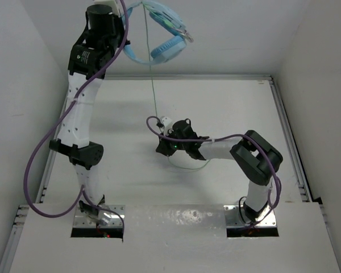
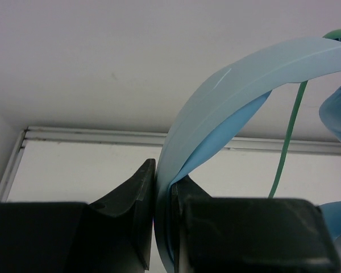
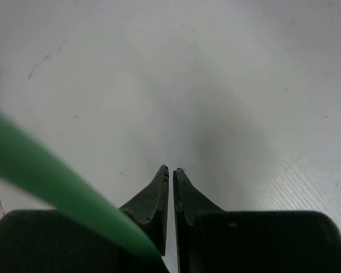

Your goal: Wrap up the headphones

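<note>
One pair of headphones (image 1: 169, 48) is held aloft at 12 o'clock in the top view, its headband (image 2: 227, 85) clamped tight in the left jaws. Right jaws, low over the worktop (image 1: 233, 114) centre, are closed to a slit; the cable (image 3: 45, 170) is met at their base, grip unconfirmed.

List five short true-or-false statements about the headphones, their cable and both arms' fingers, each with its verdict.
1. The left fingers clamp the headband of the headphones. True.
2. The headphones lie flat on the table. False: they are held up in the air, at the far side.
3. The green cable hangs from the headphones down toward the right arm. True.
4. The right fingers are spread wide. False: they stand almost together.
5. The right fingers grip an earcup. False: both earcups hang up by the left arm.
</note>
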Robot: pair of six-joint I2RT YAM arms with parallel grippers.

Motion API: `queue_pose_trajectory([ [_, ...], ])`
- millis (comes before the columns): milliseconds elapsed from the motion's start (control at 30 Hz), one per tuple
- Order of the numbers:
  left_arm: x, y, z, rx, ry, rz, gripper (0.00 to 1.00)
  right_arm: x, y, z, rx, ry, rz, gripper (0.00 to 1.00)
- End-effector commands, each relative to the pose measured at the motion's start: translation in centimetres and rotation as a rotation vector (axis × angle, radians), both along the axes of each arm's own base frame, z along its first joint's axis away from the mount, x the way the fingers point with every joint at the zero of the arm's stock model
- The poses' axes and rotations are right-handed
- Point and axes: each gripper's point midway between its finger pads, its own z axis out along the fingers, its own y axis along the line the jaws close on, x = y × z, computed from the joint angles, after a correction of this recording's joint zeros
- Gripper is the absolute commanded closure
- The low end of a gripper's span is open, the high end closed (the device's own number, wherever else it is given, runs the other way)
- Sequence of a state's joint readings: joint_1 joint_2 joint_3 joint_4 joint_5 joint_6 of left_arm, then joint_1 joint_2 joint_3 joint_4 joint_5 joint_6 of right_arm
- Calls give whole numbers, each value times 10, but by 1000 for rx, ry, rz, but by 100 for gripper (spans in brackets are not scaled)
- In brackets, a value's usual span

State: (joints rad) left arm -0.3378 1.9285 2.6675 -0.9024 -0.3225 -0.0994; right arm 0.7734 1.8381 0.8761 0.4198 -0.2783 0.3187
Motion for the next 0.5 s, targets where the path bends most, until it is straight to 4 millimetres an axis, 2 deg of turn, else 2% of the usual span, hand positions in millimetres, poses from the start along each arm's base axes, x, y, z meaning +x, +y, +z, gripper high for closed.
queue_pose_trajectory([
  [0, 14, 10, 36, -191, -147, 87, 100, -26, 12, 6, -68, -15, 155, 100],
  [67, 24, 7, 19, -206, -114, 100, 100, -35, 29, 18, -67, -24, 213, 100],
  [100, 28, 11, 13, -202, -105, 124, 100, -39, 35, 24, -67, -37, 249, 100],
  [133, 33, 14, 8, -201, -100, 141, 100, -37, 44, 39, -53, -65, 265, 100],
  [200, 45, 26, -5, -208, -88, 189, 100, -46, 50, 48, -69, -77, 314, 100],
  [233, 49, 29, -7, -203, -93, 200, 100, -50, 54, 64, -50, -91, 334, 100],
  [300, 55, 41, -18, -164, -82, 254, 100, -53, 57, 82, -19, -112, 351, 100],
  [333, 57, 45, -16, -152, -100, 274, 100, -53, 55, 101, 7, -141, 349, 100],
  [400, 61, 54, -26, -99, -86, 311, 100, -53, 52, 119, 23, -193, 352, 100],
  [433, 61, 57, -24, -81, -98, 322, 100, -52, 49, 135, 35, -234, 349, 100],
  [467, 62, 58, -26, -73, -98, 330, 100, -53, 48, 142, 40, -253, 353, 100],
])
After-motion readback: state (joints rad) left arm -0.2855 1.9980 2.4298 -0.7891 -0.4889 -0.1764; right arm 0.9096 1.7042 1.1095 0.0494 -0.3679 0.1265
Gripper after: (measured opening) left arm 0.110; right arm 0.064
